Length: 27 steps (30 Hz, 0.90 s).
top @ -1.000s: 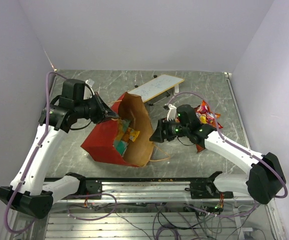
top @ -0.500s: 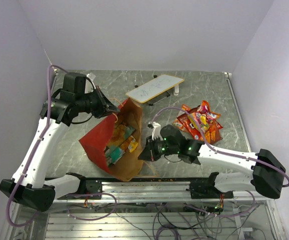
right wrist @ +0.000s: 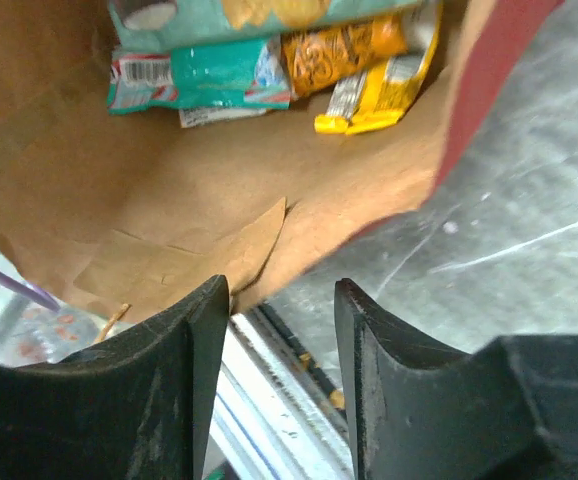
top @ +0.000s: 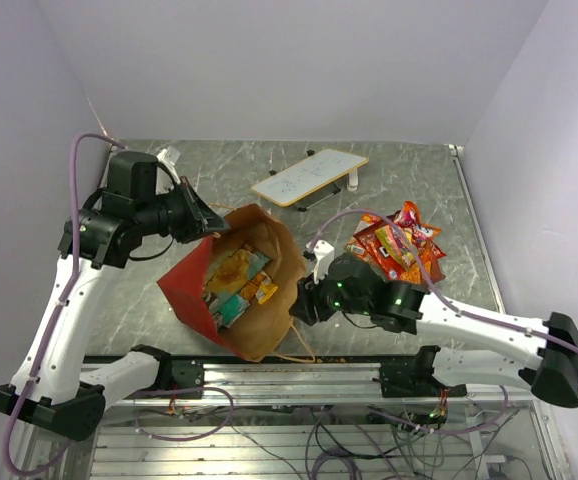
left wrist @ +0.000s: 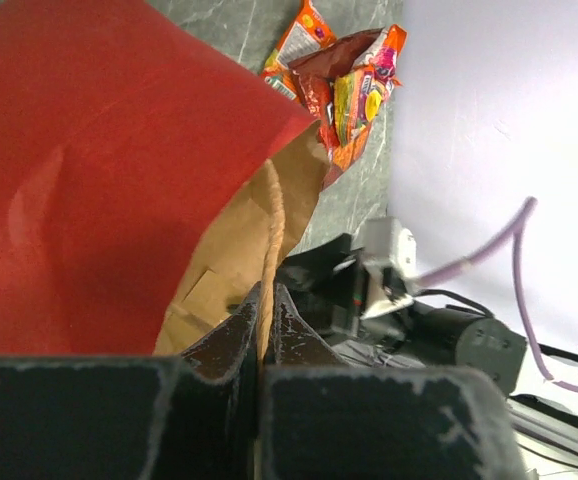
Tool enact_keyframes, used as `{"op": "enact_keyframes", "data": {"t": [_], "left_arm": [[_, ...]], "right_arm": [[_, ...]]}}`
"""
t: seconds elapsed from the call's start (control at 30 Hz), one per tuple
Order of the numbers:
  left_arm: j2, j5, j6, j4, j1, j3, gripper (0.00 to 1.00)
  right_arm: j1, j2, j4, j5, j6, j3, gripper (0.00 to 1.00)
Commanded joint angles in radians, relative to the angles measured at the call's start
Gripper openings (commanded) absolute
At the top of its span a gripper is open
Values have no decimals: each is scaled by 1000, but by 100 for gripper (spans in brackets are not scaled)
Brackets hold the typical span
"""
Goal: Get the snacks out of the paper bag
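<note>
The paper bag (top: 187, 285), red outside and brown inside, lies open on the table with its mouth facing up and right. My left gripper (top: 212, 222) is shut on the bag's twisted paper handle. Several snacks (top: 234, 285) lie inside: teal, orange and yellow packets (right wrist: 269, 55). My right gripper (top: 299, 308) is open and empty at the bag's near right rim (right wrist: 439, 150), outside the mouth. More snacks (top: 399, 245), red and orange packets, lie in a pile on the table to the right; they also show in the left wrist view (left wrist: 344, 85).
A flat white board (top: 309, 176) with tan edges lies at the back of the table. The metal rail (top: 299, 370) at the table's near edge runs just below the bag and my right gripper. Purple walls close in left, right and behind.
The bag still lies open. My left gripper stayed on the handle. My right gripper moved left and toward the near edge, beside the bag.
</note>
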Motion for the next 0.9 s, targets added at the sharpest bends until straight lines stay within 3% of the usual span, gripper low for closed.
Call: {"op": "enact_keyframes", "data": {"t": [0.0, 0.13, 0.33, 0.47, 0.6, 0.73, 0.87], "left_arm": [[16, -19, 116, -29, -3, 80, 7], [16, 26, 150, -7, -3, 61, 7], [48, 45, 238, -37, -3, 93, 7], [86, 48, 237, -53, -3, 128, 7], [93, 29, 222, -10, -3, 115, 7], [94, -14, 240, 4, -3, 120, 7], [116, 7, 265, 1, -3, 156, 7]], "right_arm": [[-2, -108, -84, 89, -272, 65, 49], [2, -133, 1, 49, -523, 78, 53], [42, -8, 7, 57, -855, 228, 56], [71, 36, -19, 84, -950, 320, 58], [71, -57, 40, 160, -1062, 234, 72], [71, -104, 38, 69, -1243, 185, 75], [75, 6, 52, -43, -1275, 299, 73]]}}
